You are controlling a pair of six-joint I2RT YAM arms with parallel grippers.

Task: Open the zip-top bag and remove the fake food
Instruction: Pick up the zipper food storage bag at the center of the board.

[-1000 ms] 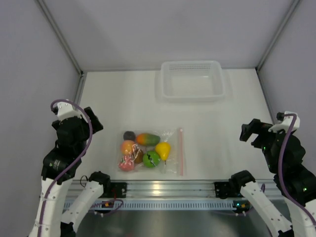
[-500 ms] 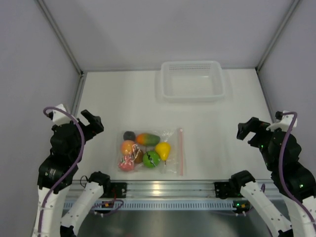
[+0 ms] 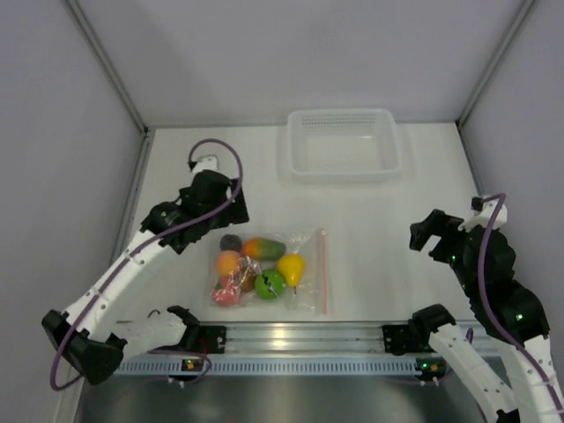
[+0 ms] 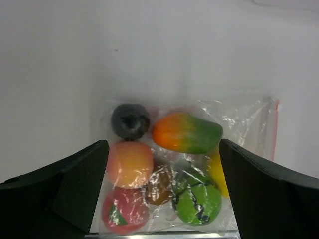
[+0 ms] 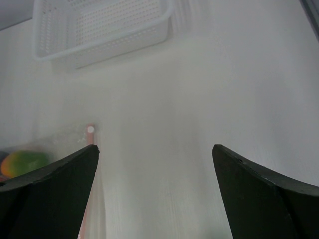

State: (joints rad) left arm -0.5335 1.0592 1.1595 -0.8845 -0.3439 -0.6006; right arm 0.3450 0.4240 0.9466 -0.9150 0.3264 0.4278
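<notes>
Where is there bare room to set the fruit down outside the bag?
Bare table lies between the bag's zip strip and the right gripper, and in a band between bag and tray. The tray is empty too. Crowded: the bag's far left corner, where the left gripper hovers.

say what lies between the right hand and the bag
Nothing: only bare table between the right hand and the bag, clear in the top view.

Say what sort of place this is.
Probably a robot lab test cell: plain walls box in a white table, two arms mount on a metal rail, with a staged bag of fake fruit.
</notes>
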